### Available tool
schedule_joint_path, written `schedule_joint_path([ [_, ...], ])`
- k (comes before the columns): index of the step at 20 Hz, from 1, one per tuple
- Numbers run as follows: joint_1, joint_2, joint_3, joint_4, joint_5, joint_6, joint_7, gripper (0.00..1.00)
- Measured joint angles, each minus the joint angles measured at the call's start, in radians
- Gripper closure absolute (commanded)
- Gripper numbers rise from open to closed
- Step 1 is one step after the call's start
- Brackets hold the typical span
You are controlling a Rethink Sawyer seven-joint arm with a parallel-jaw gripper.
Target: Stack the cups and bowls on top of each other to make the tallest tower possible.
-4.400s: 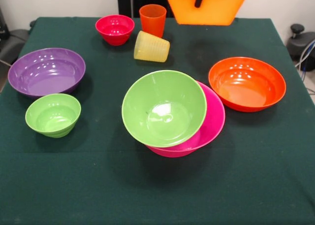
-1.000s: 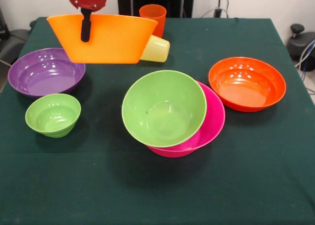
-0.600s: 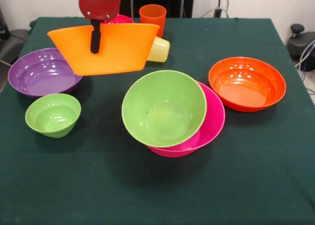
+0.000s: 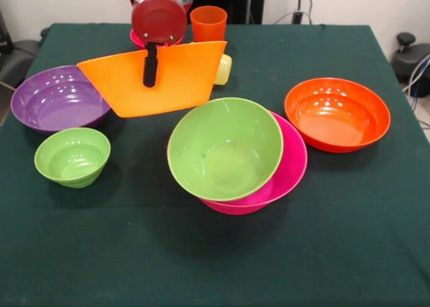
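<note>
My gripper (image 4: 149,77) is shut on the rim of the large yellow-orange bowl (image 4: 168,82) and holds it tilted in the air, just up-left of the tower. One black finger (image 4: 150,65) shows on the bowl's outer wall. The tower is the medium green bowl (image 4: 225,149) leaning inside the large pink bowl (image 4: 290,164); the purple cup is hidden. The purple bowl (image 4: 60,99) and small green bowl (image 4: 72,156) sit at the left, the orange-red bowl (image 4: 337,113) at the right. The orange cup (image 4: 208,23) stands at the back. The yellow cup (image 4: 224,69) peeks out behind the held bowl.
The small red bowl (image 4: 135,38) is mostly hidden behind my wrist at the back. The dark green tablecloth (image 4: 215,267) covers the table. Its front third holds nothing.
My gripper has come down and to the left with the yellow-orange bowl, from the top edge to beside the green bowl. The held bowl now covers most of the yellow cup and red bowl.
</note>
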Motion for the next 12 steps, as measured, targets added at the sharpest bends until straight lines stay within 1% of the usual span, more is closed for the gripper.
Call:
schedule_joint_path([
  [4,-0.001,0.000,0.009,-0.004,-0.016,0.009,0.000,1.00],
  [12,-0.001,0.000,0.025,-0.024,-0.020,0.033,0.000,1.00],
])
